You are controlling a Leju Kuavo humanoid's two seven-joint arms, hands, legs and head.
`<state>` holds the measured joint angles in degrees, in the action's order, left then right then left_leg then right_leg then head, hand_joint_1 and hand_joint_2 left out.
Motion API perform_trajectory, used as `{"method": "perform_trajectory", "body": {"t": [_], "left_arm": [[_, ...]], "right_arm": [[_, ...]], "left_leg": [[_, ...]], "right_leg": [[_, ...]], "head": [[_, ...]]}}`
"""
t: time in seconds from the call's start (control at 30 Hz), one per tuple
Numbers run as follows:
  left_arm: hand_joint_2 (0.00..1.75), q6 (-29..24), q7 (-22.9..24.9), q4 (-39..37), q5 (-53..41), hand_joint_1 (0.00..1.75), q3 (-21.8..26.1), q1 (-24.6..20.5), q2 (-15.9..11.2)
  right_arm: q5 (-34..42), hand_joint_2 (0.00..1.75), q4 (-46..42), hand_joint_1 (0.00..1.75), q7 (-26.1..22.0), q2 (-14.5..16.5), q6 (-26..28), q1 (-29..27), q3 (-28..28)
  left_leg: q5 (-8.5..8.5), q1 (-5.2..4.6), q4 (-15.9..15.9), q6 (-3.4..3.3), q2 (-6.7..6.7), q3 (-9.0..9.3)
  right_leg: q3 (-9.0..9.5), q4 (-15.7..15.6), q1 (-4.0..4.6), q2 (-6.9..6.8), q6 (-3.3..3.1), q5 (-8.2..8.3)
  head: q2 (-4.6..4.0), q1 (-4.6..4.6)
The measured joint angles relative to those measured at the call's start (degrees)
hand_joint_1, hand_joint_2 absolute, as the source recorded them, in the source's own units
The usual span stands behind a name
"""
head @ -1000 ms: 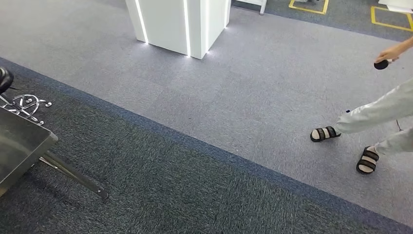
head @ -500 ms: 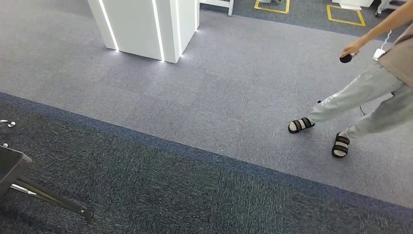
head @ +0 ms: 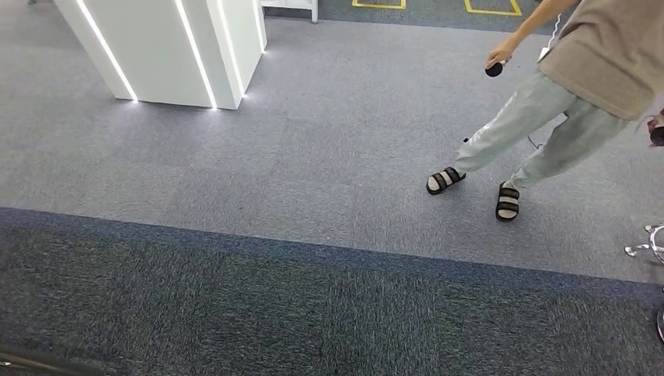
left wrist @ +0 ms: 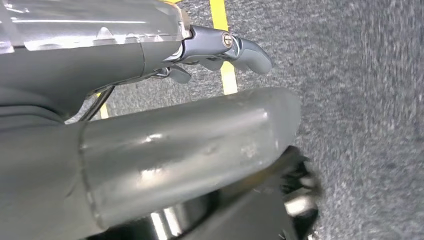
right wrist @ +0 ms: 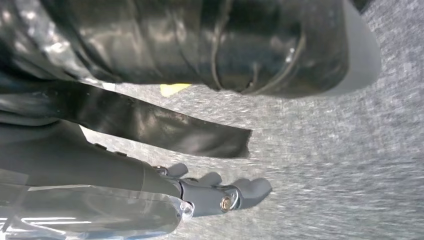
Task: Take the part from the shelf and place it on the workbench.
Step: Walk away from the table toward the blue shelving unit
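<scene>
While both hands hang over carpet, each holds nothing, and where the part lies cannot be told.
In the left wrist view the left hand sits in the upper half of the frame, thumb out and fingers loosely apart, over a yellow line on the floor. In the right wrist view the right hand lies at the lower middle, its fingers spread over grey carpet. The head view has a white pillar at upper left and a person at upper right, in sandals, holding a small black object. A chrome chair base shows at the right edge.
</scene>
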<state>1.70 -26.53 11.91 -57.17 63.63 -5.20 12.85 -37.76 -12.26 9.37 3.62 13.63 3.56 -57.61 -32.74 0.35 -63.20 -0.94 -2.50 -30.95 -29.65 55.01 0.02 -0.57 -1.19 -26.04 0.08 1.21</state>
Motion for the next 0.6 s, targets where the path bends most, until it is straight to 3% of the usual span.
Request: {"method": "perform_trajectory", "body": {"t": [0.07, 0.1, 0.13, 0.2, 0.27, 0.33, 0.4, 0.43, 0.5, 0.53, 0.6], "left_arm": [[0.0, 0.06, -0.14, 0.0, -0.43, 0.0, 0.02, 0.33, -0.22], [0.0, 0.05, -0.38, 0.0, -0.33, 0.0, 0.04, 0.54, -0.37], [0.0, -0.02, -0.61, 0.0, -0.12, 0.0, 0.08, 0.68, -0.5], [0.0, -0.16, -0.91, 0.0, 0.42, 0.0, 0.31, 0.77, -0.68], [0.0, -0.23, -1.04, 0.0, 0.7, 0.0, 0.63, 0.73, -0.84], [0.0, -0.29, -1.11, 0.0, 0.77, 0.0, 0.92, 0.63, -0.96], [0.0, -0.32, -1.14, 0.0, 0.78, 0.0, 1.06, 0.53, -0.98], [0.0, -0.29, -1.11, 0.0, 0.68, 0.0, 1.08, 0.53, -0.99], [0.0, -0.2, -0.63, 0.0, -0.06, 0.0, 1.07, 0.58, -0.98], [0.0, -0.18, -0.15, 0.0, -0.58, 0.0, 1.04, 0.67, -0.98], [0.0, -0.51, 1.21, 0.0, -1.46, 0.0, 0.98, 0.96, -0.98]], "right_arm": [[-0.65, 0.0, 0.0, 0.0, 0.1, 0.0, 0.22, 0.05, 0.0], [-1.09, 0.0, 0.0, 0.0, -0.01, 0.01, 0.41, 0.02, 0.0], [-1.51, 0.0, 0.0, 0.0, -0.06, 0.02, 0.57, -0.03, 0.0], [-2.12, 0.0, 0.0, 0.0, 0.03, 0.09, 0.8, -0.1, 0.01], [-2.38, 0.0, 0.0, 0.0, 0.09, 0.19, 0.84, -0.12, 0.01], [-2.51, 0.0, 0.0, 0.0, 0.08, 0.23, 0.86, -0.15, 0.02], [-2.67, 0.0, 0.01, 0.0, 0.12, 0.23, 0.88, -0.26, 0.02], [-2.83, 0.0, 0.02, 0.0, 0.23, 0.3, 0.9, -0.33, 0.04], [-3.38, 0.0, 0.06, 0.0, 0.79, 0.55, 0.91, -0.3, 0.12], [-3.59, 0.0, 0.08, 0.0, 1.04, 0.72, 0.93, -0.25, 0.16], [-3.76, 0.0, 0.09, 0.0, 1.17, 1.11, 1.05, -0.18, 0.19]], "left_leg": [[-3.2, 0.16, -7.37, 0.37, 1.85, -3.72], [-3.59, 0.25, -9.55, 0.54, 2.07, -4.97], [-2.84, 0.31, -9.66, 0.66, 2.13, -5.32], [1.19, 0.45, -3.74, 0.72, 2.74, -3.01], [4.11, 0.43, 3.07, 0.43, 4.38, -0.1], [4.49, 0.18, 5.29, -0.25, 5.07, 0.79], [4.77, 0.11, 5.64, -1.12, 4.18, 1.03], [4.95, 0.15, 5.89, -1.54, 3.68, 1.19], [5.29, 0.32, 6.37, -2.24, 2.52, 1.4], [5.27, 0.26, 6.41, -2.39, 1.97, 1.32], [5.09, 0.17, 6.41, -2.53, 0.6, 1.14]], "right_leg": [[-0.12, 0.11, -0.07, 1.31, -0.21, 0.0], [-0.19, 0.28, -0.07, 2.08, -0.23, -0.09], [-0.24, 0.51, -0.1, 2.89, -0.18, -0.2], [-0.24, 1.1, -0.23, 4.39, 0.14, -0.54], [-0.32, 1.8, -0.25, 5.58, 0.78, -1.07], [-0.51, 2.08, -0.19, 6.32, 1.48, -1.43], [-0.57, 2.07, -0.29, 6.74, 2.02, -1.44], [-0.72, 2.48, -0.31, 6.12, 2.22, -1.7], [-2.54, 6.36, -0.3, 3.5, 2.57, -4.12], [-4.37, 9.94, -0.29, 2.1, 2.74, -6.09], [-8.43, 17.57, -0.46, 1.15, 3.08, -9.3]], "head": [[0.0, -0.02], [0.0, -0.01], [0.0, -0.01], [0.0, -0.01], [0.0, -0.02], [0.0, -0.02], [-0.01, -0.01], [-0.01, -0.01], [-0.01, 0.01], [0.0, 0.01], [0.01, 0.02]]}}
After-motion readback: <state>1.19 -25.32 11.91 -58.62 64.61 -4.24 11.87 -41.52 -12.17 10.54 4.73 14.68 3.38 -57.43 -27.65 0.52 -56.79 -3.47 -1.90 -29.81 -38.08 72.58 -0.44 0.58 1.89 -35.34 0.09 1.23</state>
